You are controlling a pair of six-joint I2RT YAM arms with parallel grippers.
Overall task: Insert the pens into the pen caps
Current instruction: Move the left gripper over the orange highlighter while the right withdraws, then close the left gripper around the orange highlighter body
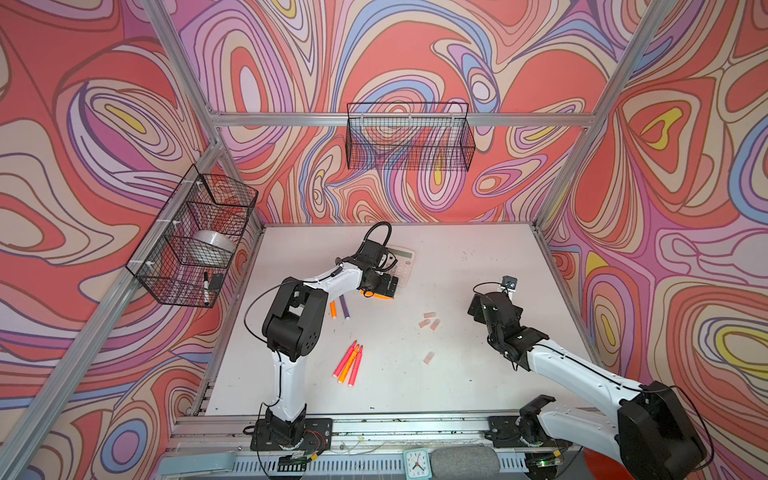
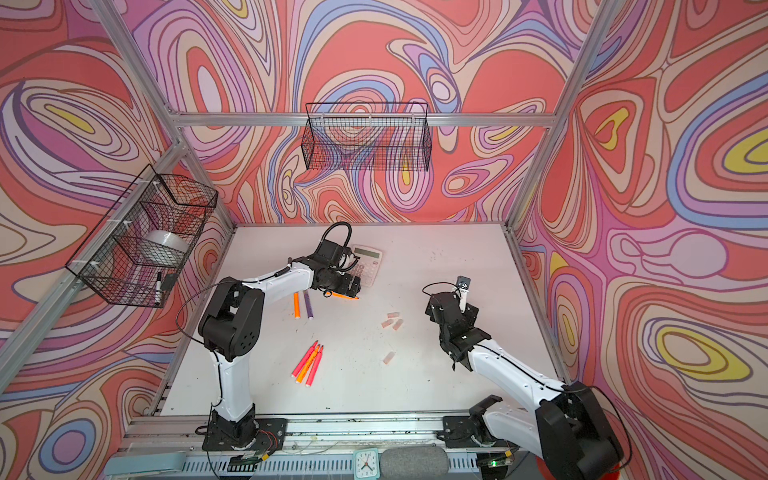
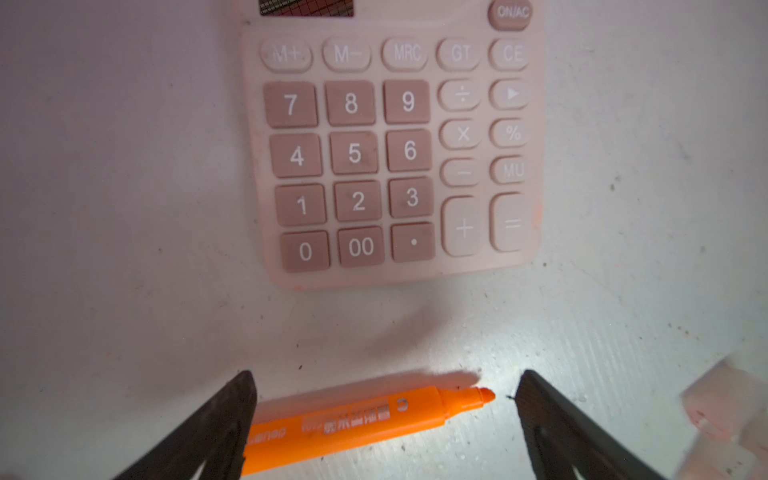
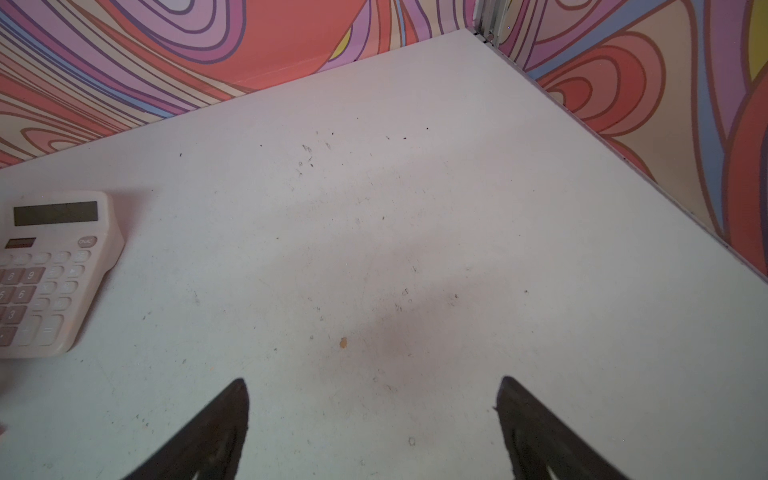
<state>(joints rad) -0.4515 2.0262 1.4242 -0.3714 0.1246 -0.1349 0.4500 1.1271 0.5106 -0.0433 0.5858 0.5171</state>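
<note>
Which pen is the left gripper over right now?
The orange pen beside the calculator, lying inside the open left gripper; the other five lie apart, nearer the arm's base.

"What sort of place was it?"

"A robotics lab cell, not a home. A left arm (image 1: pixel 332 282) and a right arm (image 1: pixel 573 370) were bolted to a metal rail (image 1: pixel 415 428) along a scuffed white surface (image 1: pixel 478 257)."

"And around it?"

"Swirl-printed wall panels (image 1: pixel 83 124) on aluminium framing (image 1: pixel 270 119), with a wire basket (image 1: pixel 409 137) hung at the back and a side basket (image 1: pixel 191 237)."
</note>
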